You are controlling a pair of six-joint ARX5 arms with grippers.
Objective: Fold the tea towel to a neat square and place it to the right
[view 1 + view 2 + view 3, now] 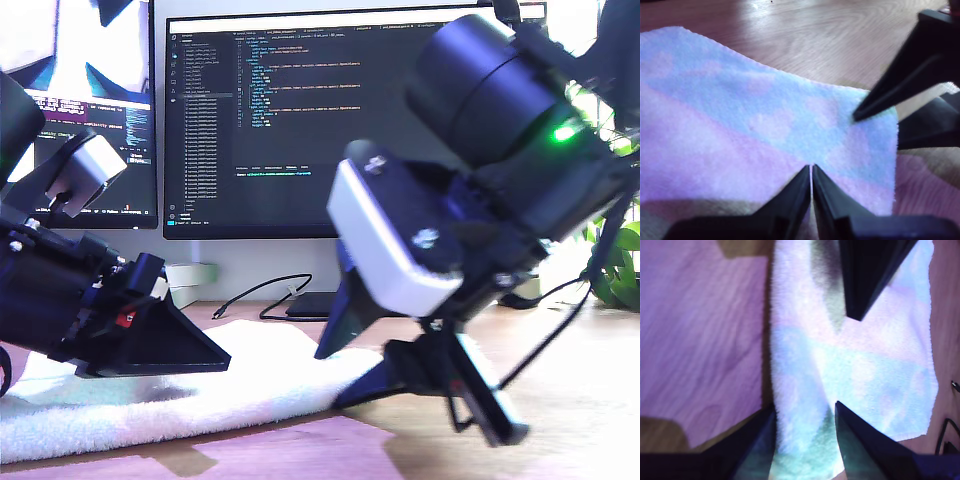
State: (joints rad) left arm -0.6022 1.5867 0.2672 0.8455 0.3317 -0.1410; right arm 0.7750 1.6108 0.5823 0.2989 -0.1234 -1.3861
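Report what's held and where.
Nothing clearly. My second gripper straddles the tea towel open; my first gripper rests shut on it, pinch unclear.

Wood desk [590, 400], 2 monitors [290, 110], plant [620, 250]

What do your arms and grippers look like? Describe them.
My first gripper and my second gripper both have matte black, wedge-shaped fingers tapering to points. In the exterior view each arm is black with a rounded white camera housing. The arm at that view's right has a fat black cylinder with a green light and a thin black cable.
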